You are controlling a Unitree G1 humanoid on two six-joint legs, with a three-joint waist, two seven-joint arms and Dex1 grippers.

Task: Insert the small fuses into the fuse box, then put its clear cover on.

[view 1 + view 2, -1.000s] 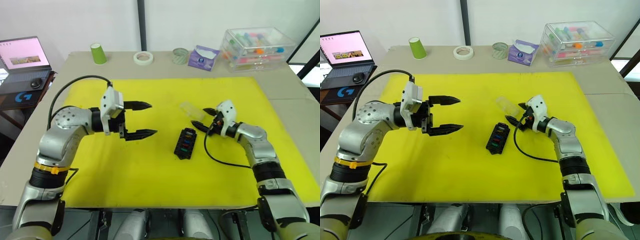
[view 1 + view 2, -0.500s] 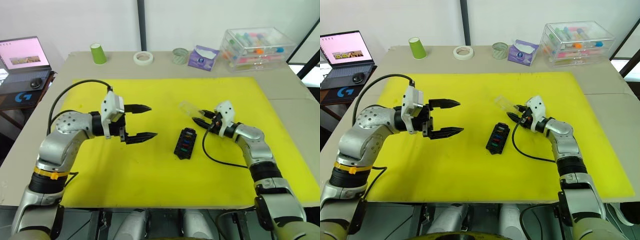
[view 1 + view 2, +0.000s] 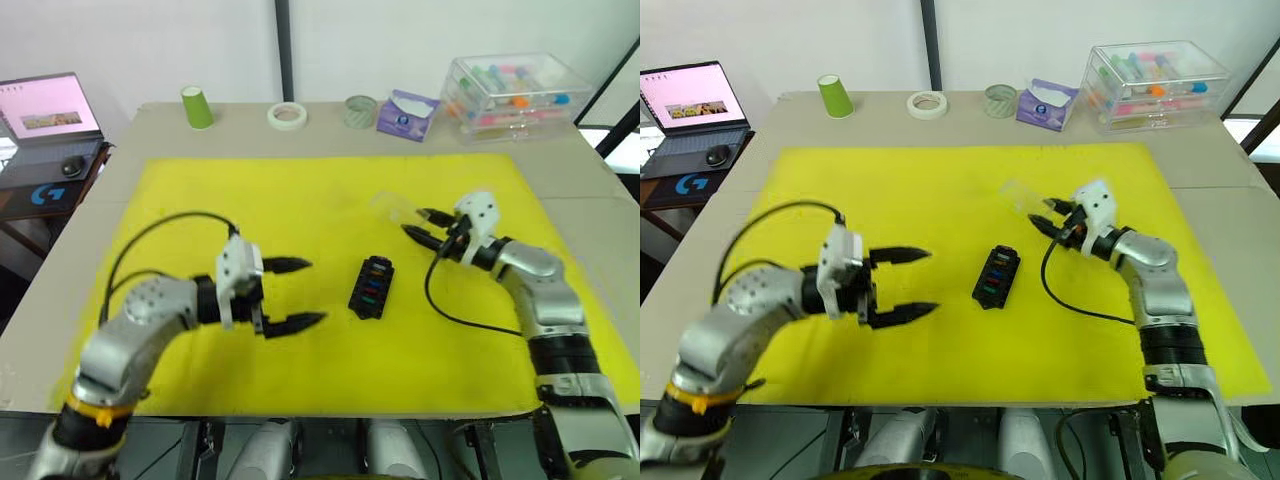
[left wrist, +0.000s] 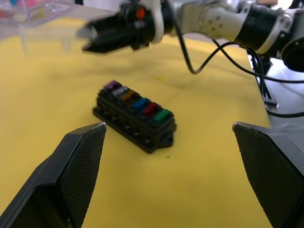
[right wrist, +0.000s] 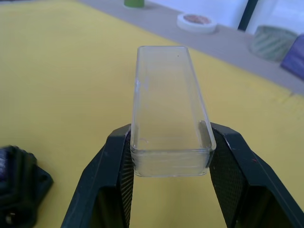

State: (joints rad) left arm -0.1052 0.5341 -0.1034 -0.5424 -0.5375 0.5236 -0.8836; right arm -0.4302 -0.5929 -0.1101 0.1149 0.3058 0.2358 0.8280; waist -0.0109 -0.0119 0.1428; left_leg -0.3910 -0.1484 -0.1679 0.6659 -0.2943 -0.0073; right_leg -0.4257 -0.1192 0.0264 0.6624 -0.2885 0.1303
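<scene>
1. Now the fuse box (image 3: 995, 276) lies mid yellow mat (image 3: 940, 180), all six fuses (image 4: 135, 100) seated in a row: purple, grey, brown, blue, red, green.
2. Clear cover (image 5: 169, 111) is clamped at one end between the right hand's (image 3: 1048, 218) fingers (image 5: 111, 178), off the mat, up and to the right of the box, well apart from it.
3. Left hand (image 3: 918, 282) hovers left of the box, fingers wide apart, holding nothing.
4. Risks, my read:
   - Grip is on one end only; slick plastic could pivot or slip on contact.
   - Cover is angled off the box's long axis; a misaligned press could catch on a fuse top.
   - Box is unclamped; a push could slide it unless the left hand braces it.
</scene>
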